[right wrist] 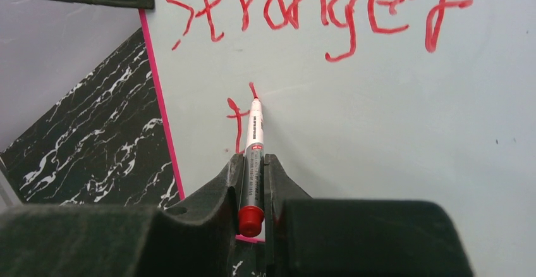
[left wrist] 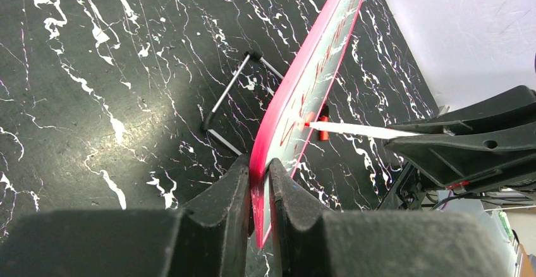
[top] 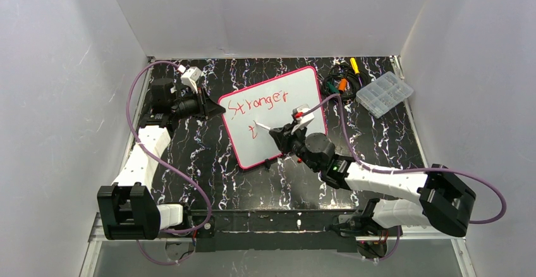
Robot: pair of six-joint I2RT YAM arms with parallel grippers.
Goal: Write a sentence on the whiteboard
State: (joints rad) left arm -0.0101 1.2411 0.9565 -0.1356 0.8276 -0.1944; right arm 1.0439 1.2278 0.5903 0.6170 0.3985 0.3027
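**Mid-write: "Stranger" on the board, second line just begun**

- The whiteboard (top: 268, 143) sits centre of the top view on the black marbled bench (top: 208, 157). It is rotated so its pink-edged corners point roughly up-right and down-left.
- The left hand (left wrist: 259, 169) is pressed together on the board's pink rim. The left wrist view shows the board edge-on, pinched between the two fingers. In the top view that hand (top: 205, 105) is at the board's left edge, upper left of centre.
- The right hand (right wrist: 253, 163) is pinching a red marker (right wrist: 255, 138) by the barrel, with the red end cap towards the camera and the tip pointing away. In the top view this hand (top: 284, 135) is over the lower right part of the board.
- The sentence (right wrist: 297, 14) is in red. The top line reads "Stranger" across the upper part of the right wrist view. Below it, left of centre, is a "t" and a short stroke just to its right.
- The marker tip is touching the board at that short stroke.
- The left wrist view shows a wire stand (left wrist: 231, 97) on the bench on the far side of the board. I can't tell whether it is attached.
- At the upper right of the top view, to the right of the board, are a clear compartment box (top: 384, 93) and a tangle of cables (top: 338, 81) just to its left.
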